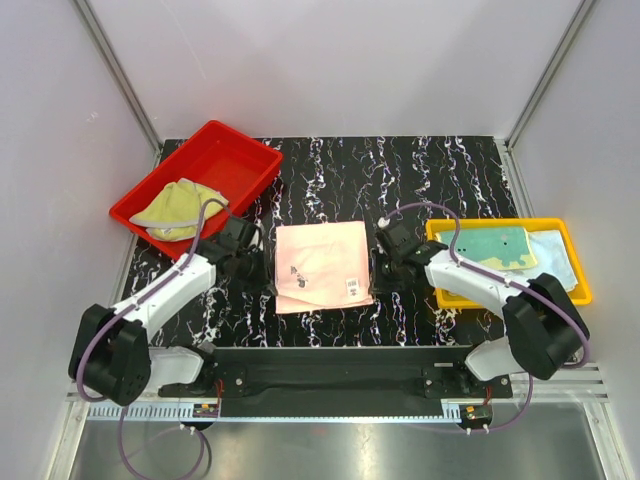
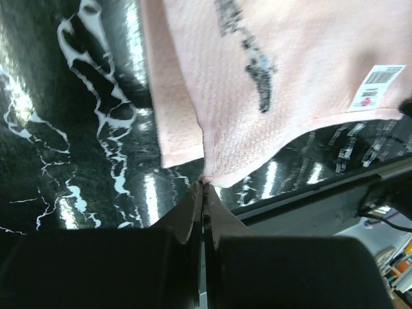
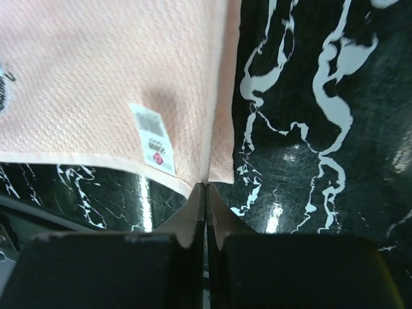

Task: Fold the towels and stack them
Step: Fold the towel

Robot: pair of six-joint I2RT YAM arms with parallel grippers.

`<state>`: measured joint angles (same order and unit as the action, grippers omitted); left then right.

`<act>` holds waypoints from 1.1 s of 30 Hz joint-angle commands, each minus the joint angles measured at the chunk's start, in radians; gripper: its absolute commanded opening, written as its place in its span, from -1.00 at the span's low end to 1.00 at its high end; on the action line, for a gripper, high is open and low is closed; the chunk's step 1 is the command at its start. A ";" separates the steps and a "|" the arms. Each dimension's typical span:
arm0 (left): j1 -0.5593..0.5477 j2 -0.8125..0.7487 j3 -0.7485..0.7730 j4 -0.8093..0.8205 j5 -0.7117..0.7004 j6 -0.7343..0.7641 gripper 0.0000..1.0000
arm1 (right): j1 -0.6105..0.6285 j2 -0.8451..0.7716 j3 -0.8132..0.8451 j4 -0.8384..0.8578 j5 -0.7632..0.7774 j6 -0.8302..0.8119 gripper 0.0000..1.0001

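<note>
Pink towel (image 1: 322, 262) lies in the middle of the bench (image 1: 420, 170), a bit closer to the near edge. It's folded: two layers show along both side edges. White barcode tag (image 3: 151, 138) sits by its near-right corner, and a dark printed mark (image 2: 254, 64) is on the top face.

Left claw (image 2: 204, 188): closed, fingers pressed together at the towel's near-left corner. The cloth comes to a point right at the tips, so it reads as a pinch on that corner. From there the towel's near edge curves away with glossy bench showing under it.

Right claw (image 3: 205, 188): same, closed on the near-right corner, just beside the tag. The hem runs straight into the tips and a fold line goes up from them.

From overhead, both arms reach in from the near edge, one on each side of the towel, with the wrists roughly level with each other.

Other towels:
- Yellow-green towel (image 1: 178, 208), crumpled in the red tray (image 1: 240, 150) at the far-left corner of the bench, at the tray's nearer end.
- Teal towel (image 1: 495, 247) in the yellow tray (image 1: 470, 298) at the right edge. It lies partly over a pale blue towel (image 1: 555, 262) that fills the right side of the tray.

The right forearm crosses over the yellow tray's near-left part. Can't tell from overhead how far the pinched corners are off the surface.
</note>
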<state>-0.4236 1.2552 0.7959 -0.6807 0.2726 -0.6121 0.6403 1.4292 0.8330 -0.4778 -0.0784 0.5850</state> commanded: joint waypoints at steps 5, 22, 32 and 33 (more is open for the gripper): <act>-0.009 0.069 -0.152 0.087 -0.027 -0.035 -1.00 | -0.001 0.022 -0.138 0.169 -0.034 0.036 -1.00; -0.086 0.073 -0.182 0.063 -0.053 -0.086 -1.00 | -0.002 -0.019 -0.144 0.096 0.006 0.018 -0.86; -0.121 0.035 0.039 -0.195 -0.159 -0.045 -0.46 | -0.001 -0.102 -0.072 -0.056 0.012 -0.028 -0.34; -0.116 0.039 0.089 -0.209 -0.191 -0.031 -0.40 | -0.002 -0.101 -0.054 -0.082 0.014 -0.031 -0.32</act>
<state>-0.5446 1.3396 0.7254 -0.8028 0.1852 -0.6827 0.6403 1.3697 0.7048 -0.4942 -0.0898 0.5770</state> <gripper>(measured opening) 0.278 0.335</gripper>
